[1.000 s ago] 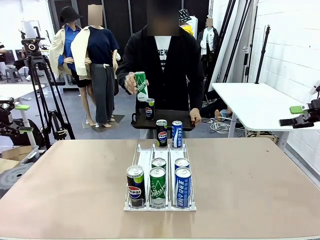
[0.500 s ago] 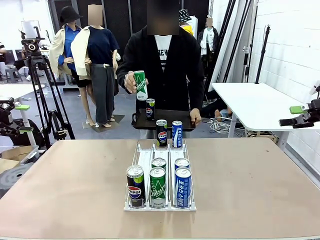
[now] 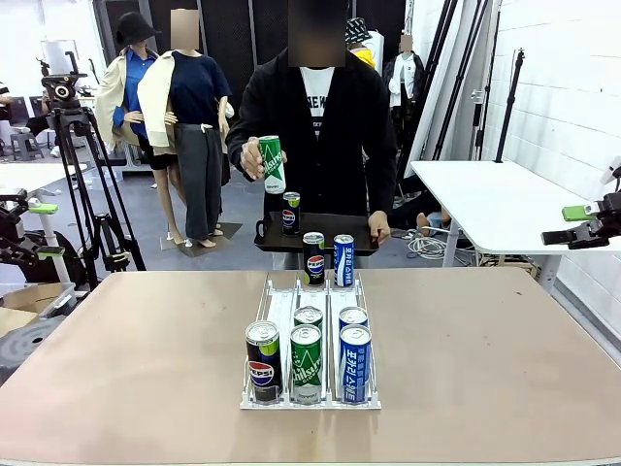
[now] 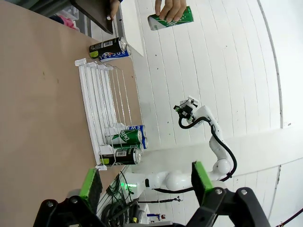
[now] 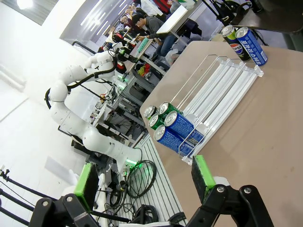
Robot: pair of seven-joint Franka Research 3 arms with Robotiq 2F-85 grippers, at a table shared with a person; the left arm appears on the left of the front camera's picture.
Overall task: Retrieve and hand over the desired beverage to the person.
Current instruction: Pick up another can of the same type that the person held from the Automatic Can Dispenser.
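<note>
The person (image 3: 315, 126), in a long black open jacket over a white shirt with black lettering, stands at the far side of the table (image 3: 505, 369), facing the robot across its tan top. In the middle of the table lies a white wire rack (image 3: 280, 306) with three lanes running away from the robot. Just beyond the table's far edge the person holds a black tray (image 3: 335, 225) level, the lower hand (image 3: 379, 229) gripping its side. The left gripper (image 4: 146, 182) hangs off the robot's left side of the table, its green-padded jaws spread wide with nothing between them. The right gripper (image 5: 144, 179) hangs off the opposite side, its jaws likewise wide apart and empty. Both are well apart from the rack. The raised hand (image 3: 253, 158) holds a tilted green can (image 3: 273, 163) at chest height, above the tray. A small black can (image 3: 291, 212) stands upright on the tray. At the rack's far end a far black can (image 3: 313, 258) and a far blue can (image 3: 343, 259) stand side by side. At the near end stands one can per lane: a front black can (image 3: 263, 361) on the robot's left, a front green can (image 3: 306, 364) in the middle and a front blue can (image 3: 355, 363) on the right. Just behind the last two stand a second green can (image 3: 309, 316) and a second blue can (image 3: 353, 316).
</note>
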